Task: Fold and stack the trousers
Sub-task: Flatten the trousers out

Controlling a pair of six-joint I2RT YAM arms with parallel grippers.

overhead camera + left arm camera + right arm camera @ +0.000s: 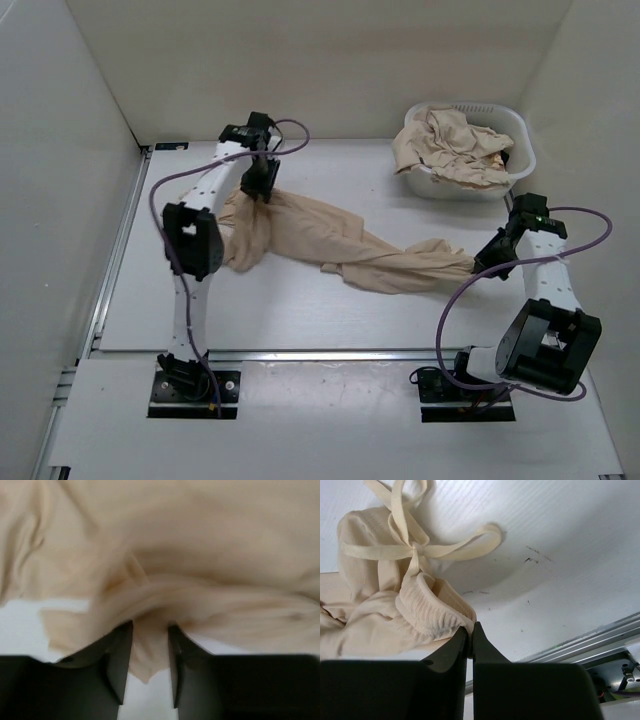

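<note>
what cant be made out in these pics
Top view: left gripper fingertips, hidden under its own wrist.
Left wrist view: which part of the trousers sits between the open fingers; the cloth is blurred and fills most of the frame.
Top view: how many pairs are in the basket; one crumpled heap.
Right wrist view: how much waistband the right gripper pinches; its fingers cover it.

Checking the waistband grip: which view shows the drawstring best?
Right wrist: the tied drawstring lies close above the waistband. Top external shows the whole trousers, drawstring too small. Left wrist shows mostly fabric.
</note>
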